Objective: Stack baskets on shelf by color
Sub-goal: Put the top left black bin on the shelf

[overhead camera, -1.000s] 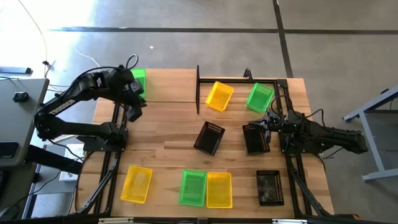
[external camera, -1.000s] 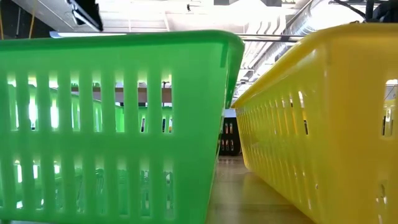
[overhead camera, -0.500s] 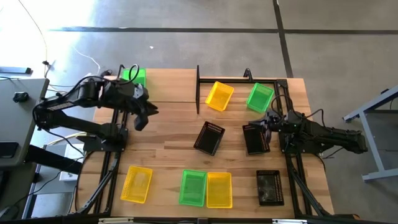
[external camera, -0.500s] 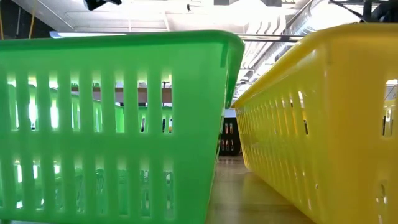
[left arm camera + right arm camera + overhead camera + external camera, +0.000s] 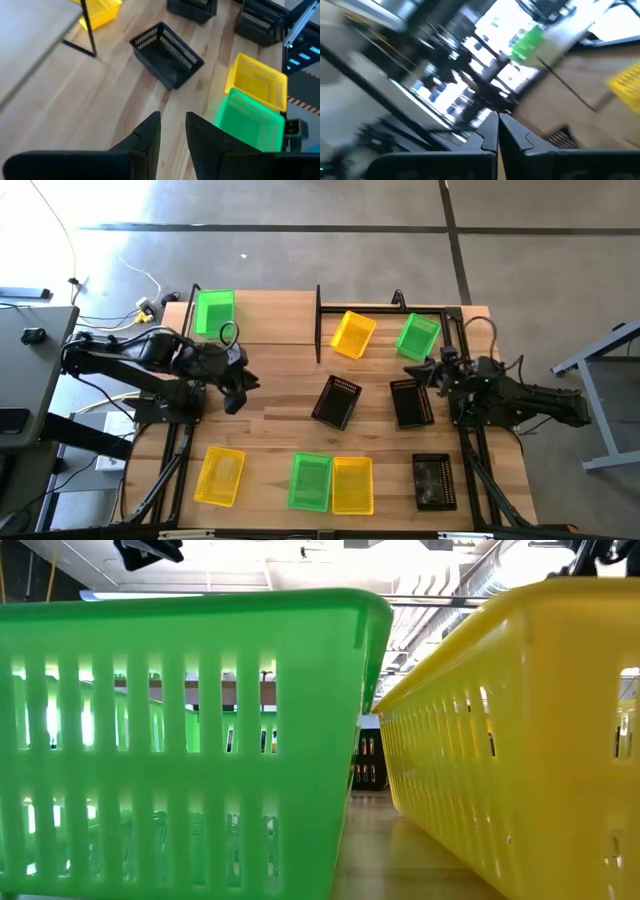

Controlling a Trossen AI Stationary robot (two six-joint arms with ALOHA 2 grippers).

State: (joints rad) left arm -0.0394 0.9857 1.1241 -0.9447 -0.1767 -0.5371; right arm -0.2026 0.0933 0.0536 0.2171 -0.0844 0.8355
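My left gripper point(image 5: 236, 392) point(image 5: 173, 122) hovers open, with a narrow gap, above bare table left of the middle and holds nothing. One green basket point(image 5: 213, 312) stands on the shelf point(image 5: 270, 320), at the light-wood board's left end. My right gripper point(image 5: 430, 370) point(image 5: 498, 125) is shut and empty, just beyond the far end of a black basket point(image 5: 411, 402). Another black basket point(image 5: 336, 400) point(image 5: 167, 55) rests mid-table. A yellow basket point(image 5: 352, 333) and a green basket point(image 5: 417, 337) sit inside the bare black frame point(image 5: 318, 320).
Along the near edge lie a yellow basket point(image 5: 220, 475), a green basket point(image 5: 310, 480) point(image 5: 190, 740) beside a yellow one point(image 5: 351, 484) point(image 5: 520, 740), and a black basket point(image 5: 433, 480). These two fill the low view. Bare wood lies between my left gripper and the middle black basket.
My left gripper has drawn back from the green basket on the shelf, moving toward the near edge and the table's middle; the basket stays on the board, now fully uncovered. My right gripper has come off the black basket's far end and tipped upward.
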